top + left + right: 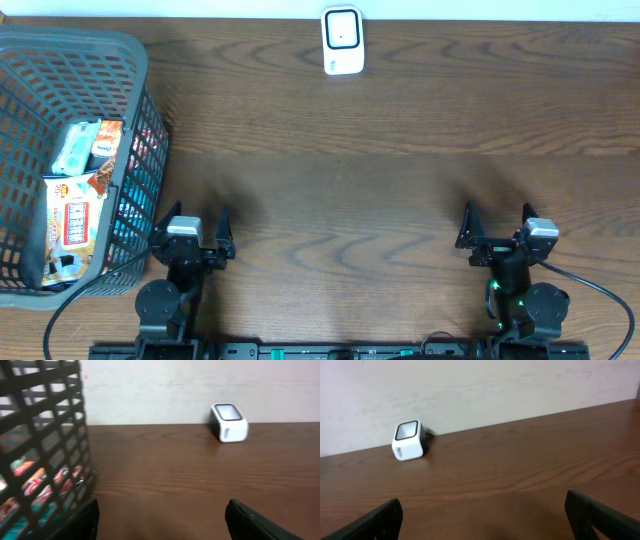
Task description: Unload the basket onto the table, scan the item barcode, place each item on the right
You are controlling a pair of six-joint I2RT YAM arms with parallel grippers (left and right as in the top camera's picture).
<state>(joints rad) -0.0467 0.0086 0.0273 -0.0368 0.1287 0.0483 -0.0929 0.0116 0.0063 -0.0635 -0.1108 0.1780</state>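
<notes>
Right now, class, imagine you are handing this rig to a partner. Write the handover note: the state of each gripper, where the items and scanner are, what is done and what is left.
Left gripper: open and empty, raised at the near side, just right of the basket.
Right gripper: open and empty, over the table at near right.
Snack packets lie in the grey basket on the left. The white barcode scanner stands at the middle of the far edge.
Done: nothing, no packet has been lifted.
Left: take one packet from the basket and present its barcode to the scanner.
</notes>
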